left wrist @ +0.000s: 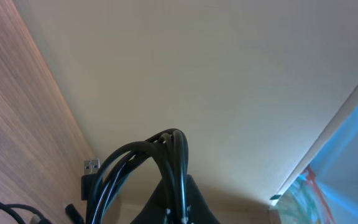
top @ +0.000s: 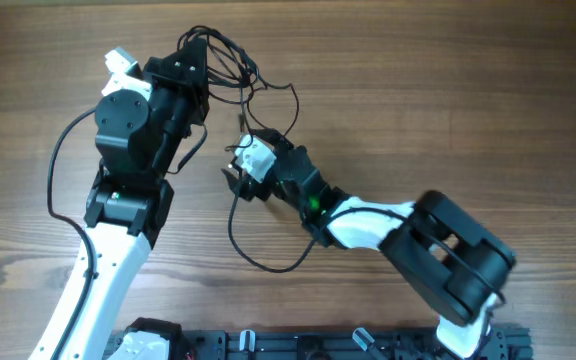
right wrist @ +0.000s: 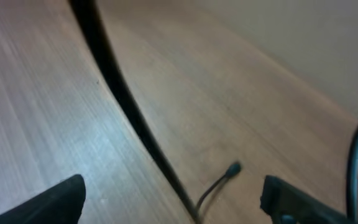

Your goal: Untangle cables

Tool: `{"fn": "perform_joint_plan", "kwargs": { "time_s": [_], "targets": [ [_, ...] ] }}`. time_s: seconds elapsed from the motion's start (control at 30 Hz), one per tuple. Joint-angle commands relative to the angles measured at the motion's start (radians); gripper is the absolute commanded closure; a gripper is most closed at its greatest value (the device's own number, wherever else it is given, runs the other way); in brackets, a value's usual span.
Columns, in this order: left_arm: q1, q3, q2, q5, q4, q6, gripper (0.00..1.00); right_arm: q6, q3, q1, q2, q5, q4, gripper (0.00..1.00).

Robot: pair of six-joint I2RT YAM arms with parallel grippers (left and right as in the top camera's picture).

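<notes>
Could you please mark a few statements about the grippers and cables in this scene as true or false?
1. The right gripper stands open. True.
2. The left gripper is open and empty. False: it is shut on the cables.
3. The cables sit in a tray. False: loose loops rest on the bare wooden table.
4. A black cord runs between the right gripper's fingers. True.

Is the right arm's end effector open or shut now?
Open. The right end effector has its two black fingertips far apart in the wrist view, a black cord running across the wooden table between them.
</notes>
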Motion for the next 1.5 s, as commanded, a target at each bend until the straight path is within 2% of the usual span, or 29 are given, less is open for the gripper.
{"fn": "perform_joint_plan", "kwargs": {
  "time_s": [0.0, 0.03, 0.07, 0.1, 0.2, 0.27, 0.33, 0.37, 0.4, 0.47, 0.5, 0.57, 0.63, 0.73, 0.8, 0.87, 0.93, 1.07, 1.23, 1.33, 1.47],
  "targets": [
    [0.002, 0.022, -0.027, 0.016, 0.008, -0.024, 0.96, -0.03, 0.005, -0.031, 0.073, -0.004, 0.106, 0.31],
    [0.002, 0.022, -0.027, 0.016, 0.008, -0.024, 0.96, -0.027, 0.005, -0.037, 0.074, -0.024, 0.111, 0.5],
    [0.002, 0.022, -0.027, 0.016, 0.008, -0.025, 0.96, -0.011, 0.005, -0.048, 0.074, -0.061, 0.11, 0.89],
    [0.002, 0.022, -0.027, 0.016, 0.008, -0.024, 0.96, 0.033, 0.005, -0.052, 0.074, -0.063, 0.11, 0.96],
    [0.002, 0.022, -0.027, 0.015, 0.0, -0.017, 0.96, 0.147, 0.005, -0.053, 0.037, -0.132, 0.092, 0.96],
    [0.006, 0.022, -0.027, 0.003, 0.0, -0.011, 0.96, 0.283, 0.004, -0.053, -0.051, -0.161, -0.024, 0.96],
    [0.026, 0.022, -0.027, -0.007, 0.0, 0.117, 0.96, 0.434, 0.004, -0.053, -0.175, -0.161, -0.266, 0.96],
    [0.045, 0.022, -0.025, -0.005, -0.002, 0.23, 0.96, 0.504, 0.004, -0.053, -0.261, -0.161, -0.433, 0.96],
    [0.054, 0.022, -0.025, 0.013, -0.017, 0.328, 0.96, 0.531, 0.004, -0.053, -0.348, -0.167, -0.582, 0.96],
    [0.054, 0.022, -0.025, 0.04, -0.06, 0.459, 0.96, 0.525, 0.004, -0.053, -0.512, -0.209, -0.77, 0.96],
    [0.054, 0.022, -0.021, 0.076, -0.116, 0.583, 0.96, 0.525, 0.004, -0.053, -0.616, -0.229, -0.843, 0.96],
    [0.054, 0.021, -0.001, 0.151, -0.222, 0.753, 0.96, 0.521, 0.004, -0.053, -0.77, -0.238, -0.908, 0.96],
    [0.054, 0.021, 0.026, 0.264, -0.277, 0.866, 0.96, 0.523, 0.004, -0.066, -0.873, -0.227, -0.931, 0.96],
    [0.054, 0.021, 0.072, 0.553, -0.282, 1.038, 0.96, 0.644, 0.004, -0.158, -0.941, -0.185, -0.937, 0.96],
    [0.054, 0.021, 0.092, 0.646, -0.304, 1.106, 0.96, 0.694, 0.004, -0.242, -0.942, -0.186, -0.933, 0.96],
    [0.054, 0.021, 0.109, 0.659, -0.344, 1.118, 0.96, 0.769, 0.004, -0.342, -0.933, -0.203, -0.937, 0.96],
    [0.054, 0.021, 0.12, 0.672, -0.373, 1.116, 0.96, 0.856, 0.004, -0.442, -0.924, -0.301, -0.914, 0.96],
    [0.054, 0.016, 0.12, 0.674, -0.381, 0.944, 0.96, 1.098, 0.004, -0.475, -0.865, -0.435, -0.814, 0.96],
    [0.054, 0.014, 0.12, 0.678, -0.381, 0.768, 0.96, 1.34, 0.004, -0.475, -0.651, -0.547, -0.588, 0.96],
    [0.054, 0.014, 0.12, 0.678, -0.381, 0.761, 0.96, 1.474, 0.004, -0.475, -0.54, -0.63, -0.406, 0.96],
    [0.055, 0.014, 0.12, 0.639, -0.381, 0.848, 0.96, 1.524, 0.004, -0.51, -0.54, -0.669, -0.378, 0.96]
  ]
}}
